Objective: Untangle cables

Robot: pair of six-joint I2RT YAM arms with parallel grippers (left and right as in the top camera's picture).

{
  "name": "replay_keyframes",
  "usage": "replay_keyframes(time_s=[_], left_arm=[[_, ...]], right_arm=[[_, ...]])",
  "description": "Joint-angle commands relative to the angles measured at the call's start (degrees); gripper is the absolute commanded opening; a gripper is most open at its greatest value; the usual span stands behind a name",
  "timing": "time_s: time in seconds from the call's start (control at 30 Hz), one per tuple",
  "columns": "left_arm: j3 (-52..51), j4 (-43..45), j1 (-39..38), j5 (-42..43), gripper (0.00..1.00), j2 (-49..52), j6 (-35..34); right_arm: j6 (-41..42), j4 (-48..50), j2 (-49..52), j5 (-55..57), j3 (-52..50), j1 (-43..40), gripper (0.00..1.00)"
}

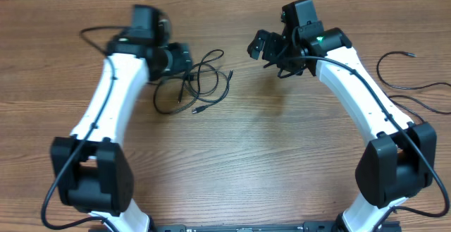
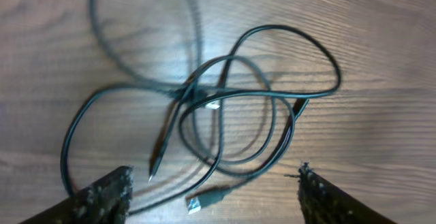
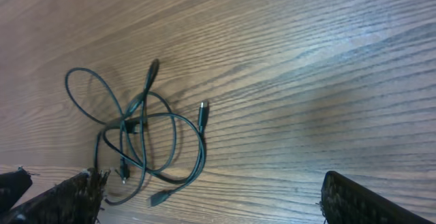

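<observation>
Top view, place: The cables (image 1: 194,84) lie in one tangled bunch on the bench (image 1: 268,140). The left end effector (image 1: 187,67) is just beside the bunch. The right end effector (image 1: 262,49) is apart from it, on the other side.
Top view, step: The bunch looks not yet pulled apart. I think this is the start of a grab, with the left arm picking a spot.
Top view, only here: You see both arms at once. A lone cord (image 1: 403,84) lies far off by the right arm. I cannot tell if it belongs to the job.
Left wrist view, end effector: Its two fingers stand wide apart and hold nothing. The bunch lies right in front of them.
Left wrist view, only here: The knot (image 2: 185,91), where the loops cross, shows up close. A silver plug (image 2: 204,200) lies loose between the fingers, near the bottom edge.
Left wrist view, next move: I think it should go down and close on one loose end or one loop, not on the whole knot.
Right wrist view, end effector: Its fingers are also wide apart and hold nothing.
Right wrist view, only here: The whole bunch shows from the far side, small and off to the left. It would need to come closer to hold the other part while the left one pulls.
</observation>
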Motion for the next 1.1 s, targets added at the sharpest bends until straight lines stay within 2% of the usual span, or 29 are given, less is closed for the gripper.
replay_keyframes(time_s=[0.0,0.23,0.43,0.67,0.9,1.07], left_arm=[[0.68,0.33,-5.46,-12.31,0.85,0.57,2.19],[0.68,3.80,-9.77,-18.95,0.93,3.48,2.60],[0.66,10.25,-9.73,-20.94,0.92,8.39,2.62],[0.66,13.46,-9.33,-21.38,0.89,14.49,2.64],[0.66,13.97,-9.16,-21.40,0.86,18.16,2.67],[2.64,13.09,-9.01,-21.38,0.87,17.18,7.08]], right_arm=[[0.13,0.04,0.55,3.72,-1.62,0.24,1.00],[0.15,0.04,0.55,8.44,-5.01,0.17,1.00],[0.15,1.46,0.57,8.44,-7.26,0.20,1.00],[0.15,1.64,0.55,8.44,-7.91,0.20,1.00],[0.15,1.79,0.57,8.44,-7.91,0.20,1.00],[0.15,2.10,0.57,8.44,-7.91,0.20,1.00]])
